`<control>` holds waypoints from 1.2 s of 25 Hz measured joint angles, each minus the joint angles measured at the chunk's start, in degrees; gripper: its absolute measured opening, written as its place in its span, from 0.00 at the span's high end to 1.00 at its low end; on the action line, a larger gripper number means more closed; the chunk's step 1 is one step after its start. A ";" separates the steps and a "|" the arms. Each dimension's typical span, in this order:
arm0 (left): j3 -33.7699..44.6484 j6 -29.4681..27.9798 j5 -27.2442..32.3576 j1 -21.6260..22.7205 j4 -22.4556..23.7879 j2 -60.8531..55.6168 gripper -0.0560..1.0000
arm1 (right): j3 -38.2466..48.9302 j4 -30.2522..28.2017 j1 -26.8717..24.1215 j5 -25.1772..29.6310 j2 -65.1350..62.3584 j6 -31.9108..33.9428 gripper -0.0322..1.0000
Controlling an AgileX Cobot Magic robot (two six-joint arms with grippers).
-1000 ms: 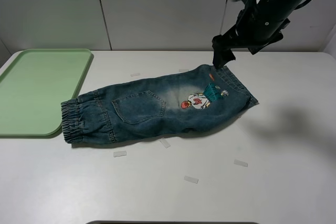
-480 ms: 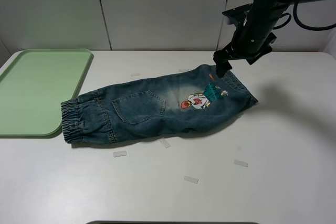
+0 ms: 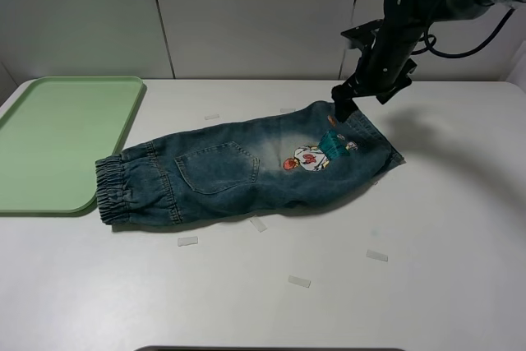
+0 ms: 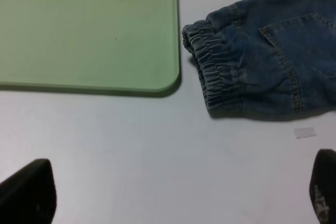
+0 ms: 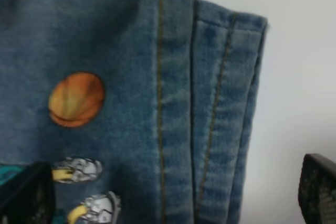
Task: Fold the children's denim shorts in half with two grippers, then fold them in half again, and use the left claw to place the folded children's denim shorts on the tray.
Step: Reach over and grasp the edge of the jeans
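From the high camera, the shorts (image 3: pixel 246 170) lie flat on the matte white worktop (image 3: pixel 427 285). They slant from the gathered elastic waistband (image 3: pixel 113 191) at the left to the leg hem at the right. The denim is washed blue-green and paler in the middle, with a stitched pocket (image 3: pixel 218 166) and a bright cartoon patch (image 3: pixel 316 154). The tray (image 3: pixel 57 137) is smooth pale green plastic with rounded corners and a low rim. It sits at the worktop's left edge, just beside the waistband and not touching it. My right fingers (image 3: pixel 339 108) point down at the far corner of the hem; I cannot tell from here whether they touch it. Small pale tape strips (image 3: pixel 299 282) dot the broad bare surface in front of the shorts, and more bare worktop spreads to the right of the hem.

My left wrist camera alone shows my left fingers (image 4: pixel 26 195): two dark tips spread wide over bare worktop, grasping nothing. Beyond them a narrow gap separates the tray's rounded corner from the puckered waistband.

My right wrist camera gives the closest view of the hem: soft ribbed fading, tan double stitching, layered edges stacked at the corner, and a round orange patch (image 5: pixel 76 99). My right fingers stand wide apart on either side of the hem, released, holding nothing
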 joint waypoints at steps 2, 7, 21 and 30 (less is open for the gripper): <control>0.00 0.00 0.00 0.00 0.00 0.00 0.04 | 0.00 0.14 -0.85 -0.01 0.77 -0.17 0.29; 0.00 0.00 0.00 0.00 0.00 0.00 0.04 | 0.00 0.56 -2.65 0.01 2.45 -0.66 0.29; 0.00 0.00 0.00 0.00 0.00 0.00 0.04 | -0.31 1.21 -2.78 -2.25 5.70 -1.72 0.29; 0.00 0.00 0.00 0.00 0.00 0.00 0.04 | -0.70 3.67 -2.75 -1.89 6.65 -1.72 0.48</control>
